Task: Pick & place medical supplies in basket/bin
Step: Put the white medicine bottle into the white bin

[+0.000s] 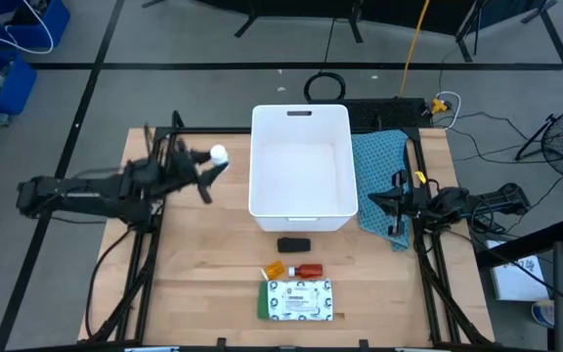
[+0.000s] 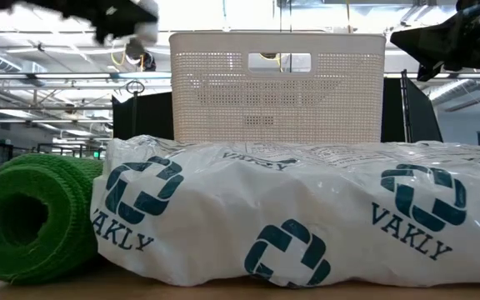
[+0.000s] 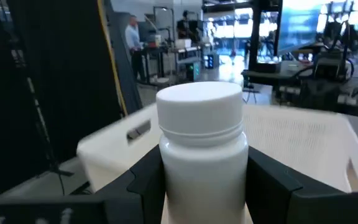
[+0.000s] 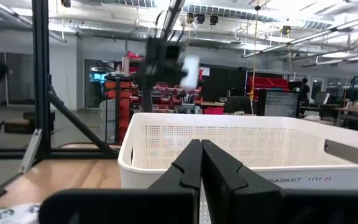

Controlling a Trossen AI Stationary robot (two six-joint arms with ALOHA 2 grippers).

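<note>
Closest to the low camera, a white packet (image 2: 290, 217) with green print is lying beside a green roll (image 2: 32, 217), the white basket (image 2: 277, 83) behind them. From above, the left gripper (image 1: 208, 168) is holding 1 white bottle (image 1: 218, 154) just beside the basket's wall, seemingly aloft. Left wrist: its fingers (image 3: 145, 180) are clamping that bottle. Right wrist: the right gripper (image 4: 201, 163) is sitting closed and empty, facing the basket.

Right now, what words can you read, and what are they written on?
"VAKLY", printed several times in green on the white packet.
"BASKET (1) cl", roughly, on the basket rim; the end is unclear.
The packet's small print seen from above is too tiny to read.
The bottle shows no words.
</note>
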